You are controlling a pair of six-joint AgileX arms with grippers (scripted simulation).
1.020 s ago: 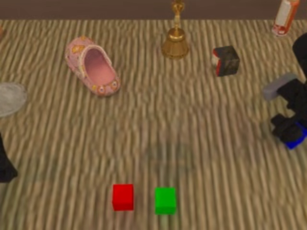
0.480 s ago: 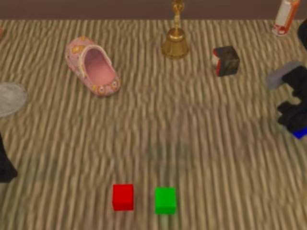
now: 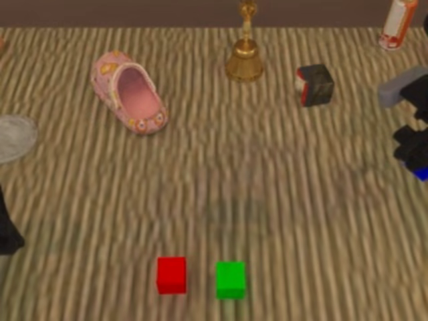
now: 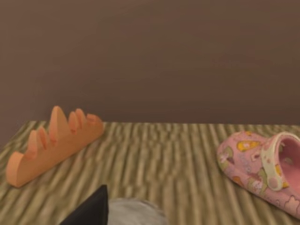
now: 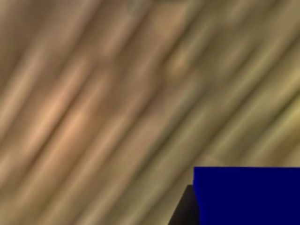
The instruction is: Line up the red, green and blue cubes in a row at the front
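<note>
The red cube and the green cube sit side by side near the table's front edge, a small gap between them. At the far right edge of the top view my right gripper is shut on the blue cube, lifted off the mat. The right wrist view shows the blue cube filling a corner, with one dark finger against its side. My left gripper stays parked at the left edge, away from the cubes.
A pink shoe lies at the back left, a brass bell at the back middle. The black box with a red and white side and a bottle stand back right. A grey disc lies far left, near an orange spiked block.
My right gripper has carried the blue cube to the right and toward the back, now partly past the view's right edge. The red and green cubes and the left arm have not moved.
</note>
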